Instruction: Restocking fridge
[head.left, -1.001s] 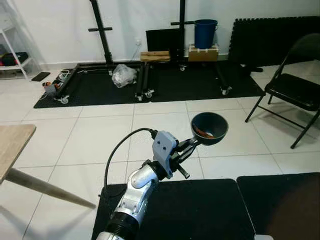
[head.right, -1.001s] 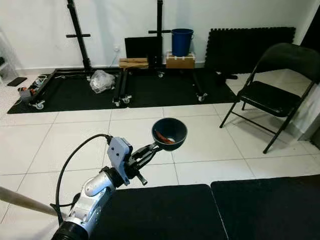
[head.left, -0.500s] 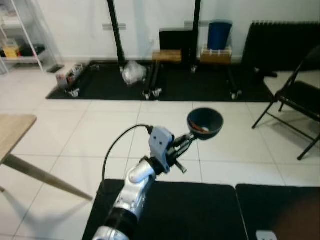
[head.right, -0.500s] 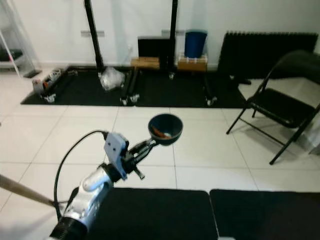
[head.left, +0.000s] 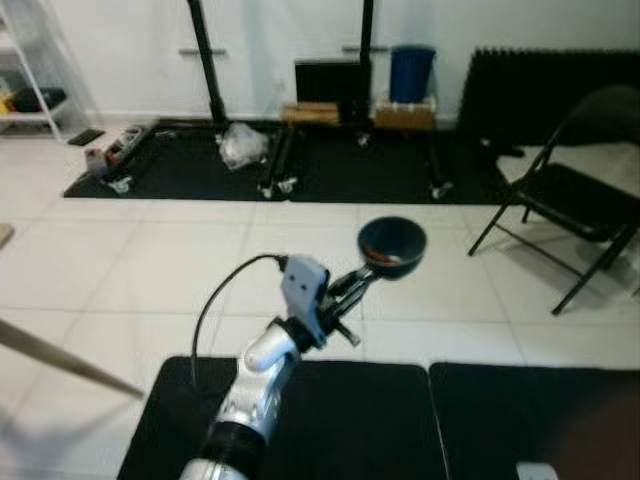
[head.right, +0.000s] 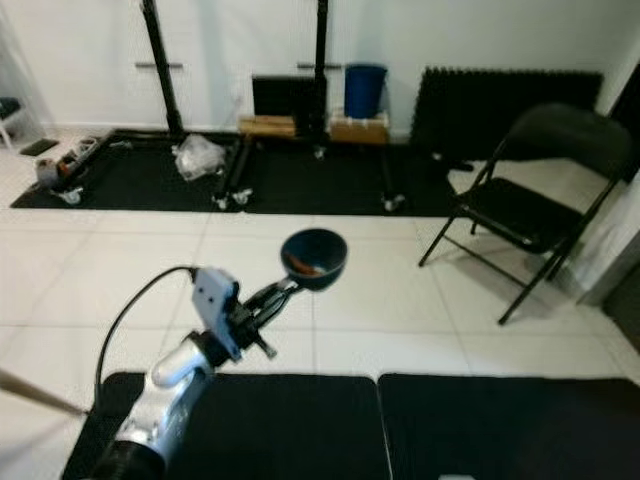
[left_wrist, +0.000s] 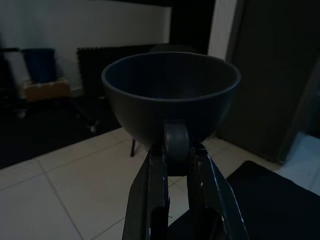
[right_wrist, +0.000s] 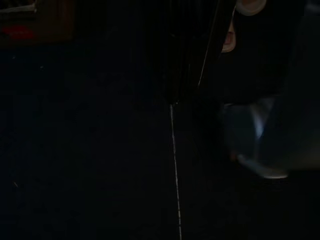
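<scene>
My left gripper (head.left: 366, 278) is shut on the handle of a dark blue bowl (head.left: 392, 245), holding it out in front of me above the white tiled floor. Something orange-red lies inside the bowl (head.right: 313, 258). In the left wrist view the two black fingers (left_wrist: 157, 172) clamp the handle on the near side of the bowl (left_wrist: 170, 95), which stands upright. The right wrist view is very dark: the right gripper (right_wrist: 192, 60) hangs over a black mat, its fingers hard to make out.
A black folding chair (head.left: 575, 200) stands on the right. Black floor mats (head.left: 330, 420) lie just below me. At the far wall are black rack posts (head.left: 205, 60), a blue bucket (head.left: 412, 72), boxes and a plastic bag (head.left: 238, 148). A white shelf (head.left: 30, 90) stands far left.
The whole picture has shifted, so the camera has moved. The wooden table at the left has almost left the picture. The bowl stays held in the left gripper.
</scene>
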